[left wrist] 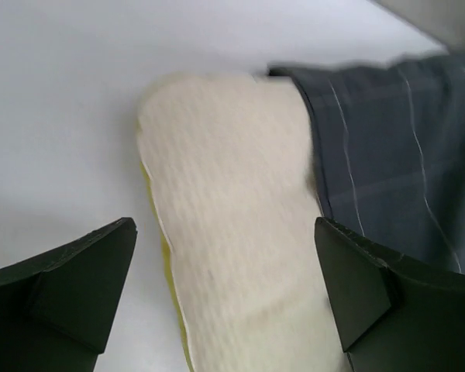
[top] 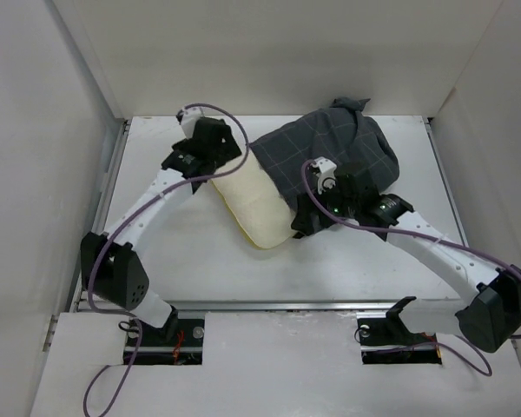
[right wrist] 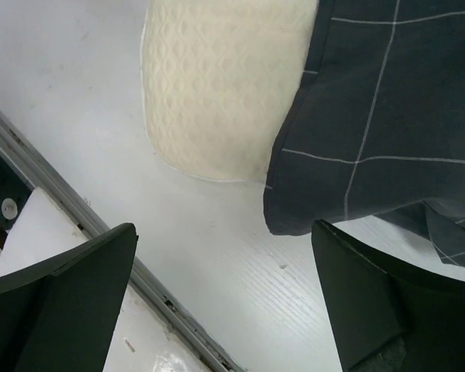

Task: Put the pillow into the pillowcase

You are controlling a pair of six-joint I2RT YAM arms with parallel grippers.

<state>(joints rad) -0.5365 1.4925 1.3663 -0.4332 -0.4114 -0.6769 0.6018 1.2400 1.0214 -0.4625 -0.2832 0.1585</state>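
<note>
Pillow (top: 252, 207) lies slantwise at the middle of the white worktop (top: 200, 261), its cream, dimpled near end bare and edged in yellow, its right edge at or under the charcoal grid-check pillowcase (top: 334, 148), which is bunched and wrinkled toward the back right with a small twist of cloth at its far tip. The left hand (top: 215, 158) sits at the pillow's far-left edge, just beside the pillowcase's open hem; in its wrist view its two dark fingers (left wrist: 77, 287) are spread wide, with the pillow and the hem showing between them, and whether they touch the pillow cannot be told. The right hand (top: 311, 217) is at the pillowcase's near edge, where the hem meets the pillow; its fingers (right wrist: 62, 294) are likewise spread wide, above a hanging corner of the hem, the pillow's rounded end and bare worktop.
</note>
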